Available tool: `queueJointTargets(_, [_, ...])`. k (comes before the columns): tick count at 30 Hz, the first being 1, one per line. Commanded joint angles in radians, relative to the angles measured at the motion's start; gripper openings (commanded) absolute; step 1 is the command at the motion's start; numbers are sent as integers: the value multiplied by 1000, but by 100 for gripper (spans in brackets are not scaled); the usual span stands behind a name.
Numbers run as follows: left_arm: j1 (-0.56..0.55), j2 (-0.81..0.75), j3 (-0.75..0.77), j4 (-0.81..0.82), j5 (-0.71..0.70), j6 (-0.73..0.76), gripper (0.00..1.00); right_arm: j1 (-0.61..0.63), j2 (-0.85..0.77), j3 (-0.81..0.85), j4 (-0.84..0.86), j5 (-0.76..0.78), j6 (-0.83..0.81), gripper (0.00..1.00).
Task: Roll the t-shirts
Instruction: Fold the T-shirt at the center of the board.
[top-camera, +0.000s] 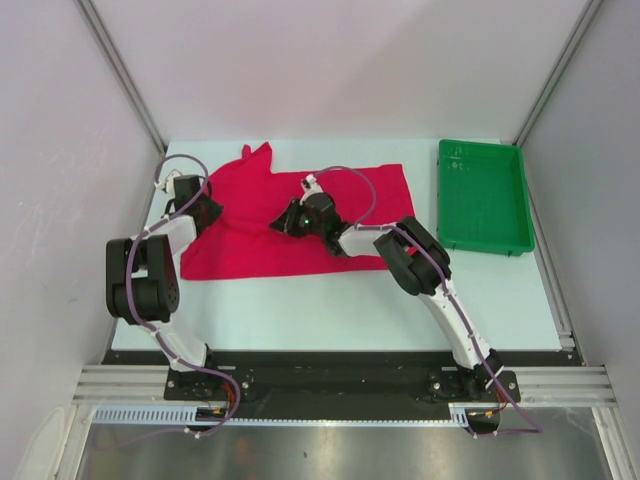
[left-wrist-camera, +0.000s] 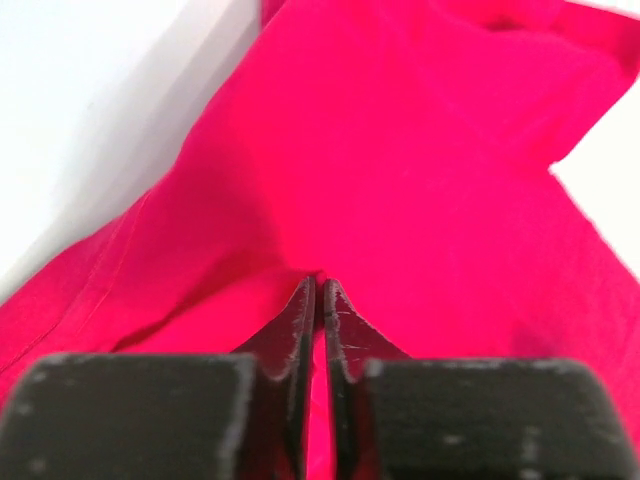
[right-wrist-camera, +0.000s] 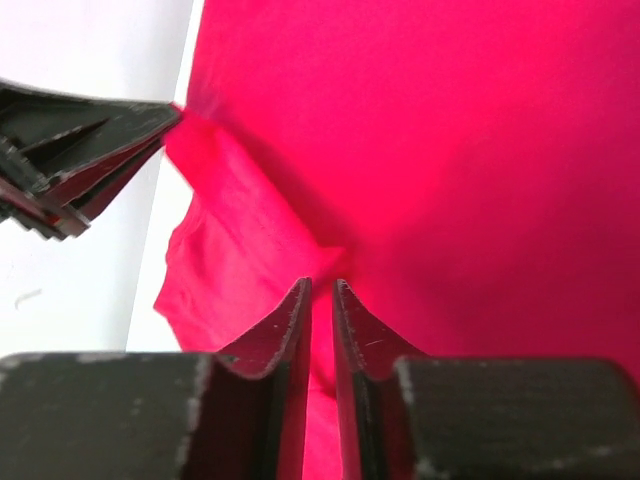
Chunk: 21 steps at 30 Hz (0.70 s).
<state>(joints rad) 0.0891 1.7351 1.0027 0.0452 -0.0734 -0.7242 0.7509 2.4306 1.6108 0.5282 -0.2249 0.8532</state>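
Note:
The crimson t-shirt (top-camera: 240, 250) lies spread on the white table, one sleeve poking toward the back. My left gripper (top-camera: 205, 215) is at the shirt's left edge. In the left wrist view it (left-wrist-camera: 320, 285) is shut on a tented fold of the t-shirt (left-wrist-camera: 400, 150). The right wrist view shows that same gripper (right-wrist-camera: 172, 115) with cloth drawn up to its tips. My right gripper (top-camera: 283, 222) sits over the shirt's middle. Its jaws (right-wrist-camera: 322, 285) stand a narrow slit apart, open, and a raised crease of the t-shirt (right-wrist-camera: 450, 150) ends just beyond them.
A green plastic tray (top-camera: 483, 247) stands at the right of the table, apart from the shirt. Grey walls close in the left, right and back. Bare white table (top-camera: 330, 310) shows between the shirt and the arm bases.

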Motion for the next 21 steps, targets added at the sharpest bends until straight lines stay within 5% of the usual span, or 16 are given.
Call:
queueJointTargets(1, [-3,15,62,42,-12,2,16,-54,-41,43,-22,-16,-5,24])
queueJointTargets(7, [-2,11,71,93,-9,17,59,-106,-93,17,-89,-28,-68,40])
queueJointTargets(10, [-3,9,100,154,21,42,69,-148,-145,-20,-143,-37,-118,41])
queueJointTargets(16, [-2,131,284,207,138,127,77,-225,-252,-72,-289,-77,-241,44])
queueJointTargets(21, [9,335,589,111,205,204,77,-265,-333,-107,-359,-93,-318,45])
